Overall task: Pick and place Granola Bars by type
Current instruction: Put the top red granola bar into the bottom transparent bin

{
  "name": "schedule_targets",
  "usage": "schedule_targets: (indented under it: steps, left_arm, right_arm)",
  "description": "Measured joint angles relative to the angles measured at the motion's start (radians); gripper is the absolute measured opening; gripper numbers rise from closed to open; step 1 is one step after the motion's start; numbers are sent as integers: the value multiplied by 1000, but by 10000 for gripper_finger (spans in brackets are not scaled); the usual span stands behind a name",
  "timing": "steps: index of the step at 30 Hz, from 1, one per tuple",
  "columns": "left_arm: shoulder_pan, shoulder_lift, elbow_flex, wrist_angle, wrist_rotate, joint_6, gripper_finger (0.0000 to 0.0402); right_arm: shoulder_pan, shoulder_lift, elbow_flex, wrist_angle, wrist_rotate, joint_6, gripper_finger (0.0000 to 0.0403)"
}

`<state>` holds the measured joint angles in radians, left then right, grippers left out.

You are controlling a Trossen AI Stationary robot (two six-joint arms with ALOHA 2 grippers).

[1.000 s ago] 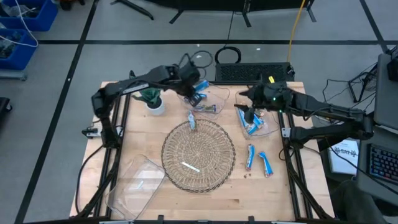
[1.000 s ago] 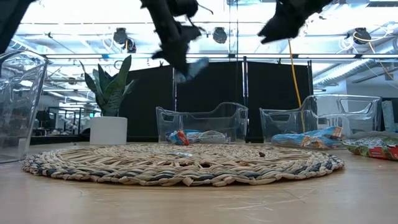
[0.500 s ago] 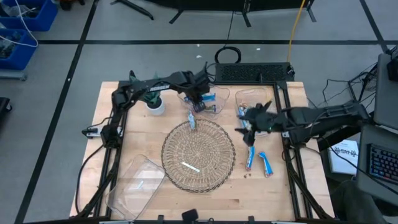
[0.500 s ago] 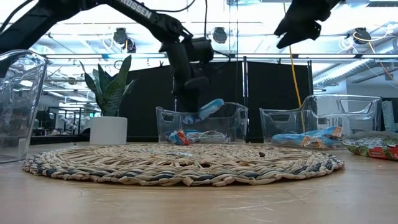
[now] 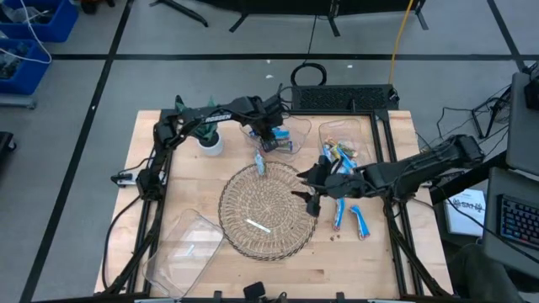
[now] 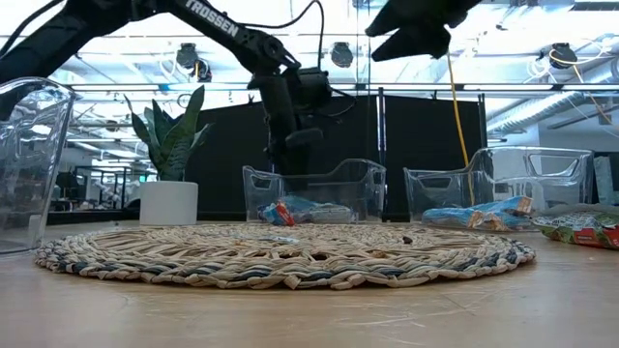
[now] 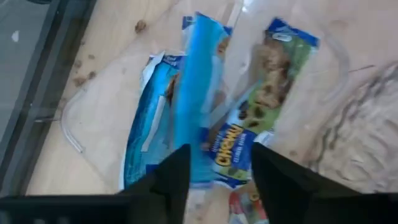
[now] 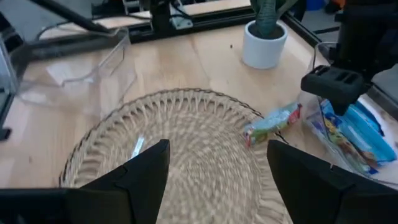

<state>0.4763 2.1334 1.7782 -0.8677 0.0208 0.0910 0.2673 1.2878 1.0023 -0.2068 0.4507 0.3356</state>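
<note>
My left gripper (image 7: 214, 171) is open, low over the left clear bin (image 5: 290, 128) at the table's far side. Bright blue bars (image 7: 196, 99) and a brownish-green bar (image 7: 273, 81) lie in the bin below its fingers. My right gripper (image 8: 217, 180) is open and empty above the right edge of the woven mat (image 5: 269, 206); it also shows in the high view (image 5: 307, 192). A light blue-green bar (image 8: 272, 124) lies on the mat's far edge. Two blue bars (image 5: 338, 212) lie on the table right of the mat. The right clear bin (image 5: 360, 150) holds more bars.
A thin white stick (image 5: 257, 225) lies on the mat. A potted plant (image 5: 206, 135) stands at the far left. A large clear container (image 5: 181, 244) lies at the near left. A keyboard (image 5: 341, 97) sits beyond the far edge.
My left gripper has gone down into the left bin with a blue bar and let it go; the bar now lies in the bin. My right gripper has moved from above the right bin toward the near edge and the left, out over the mat's right edge.
</note>
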Motion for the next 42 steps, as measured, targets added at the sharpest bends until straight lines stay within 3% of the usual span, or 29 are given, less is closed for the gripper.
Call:
schedule_targets:
  steps: [5,10,14,20,25,34,42]
  left_arm:
    - [-10,-56,0,-84,34,-68,240]
    - [-34,-165,0,-141,96,-177,276]
    - [-87,-232,0,-223,85,-347,280]
    - [-188,-232,0,-232,20,-789,262]
    - [-236,-199,-13,-237,-117,-1046,252]
    - [-257,-122,-82,-213,-134,-1282,286]
    - [-265,-67,-179,-26,-88,-1385,307]
  right_arm:
    - [-20,49,0,92,-1,13,263]
    - [-39,88,4,119,-3,14,263]
    - [-56,60,5,81,20,12,263]
    - [-70,-34,5,21,80,-59,263]
    - [-70,-119,6,-14,77,-126,263]
    - [-69,-243,6,-84,73,-252,263]
    - [-68,-302,6,-142,72,-274,263]
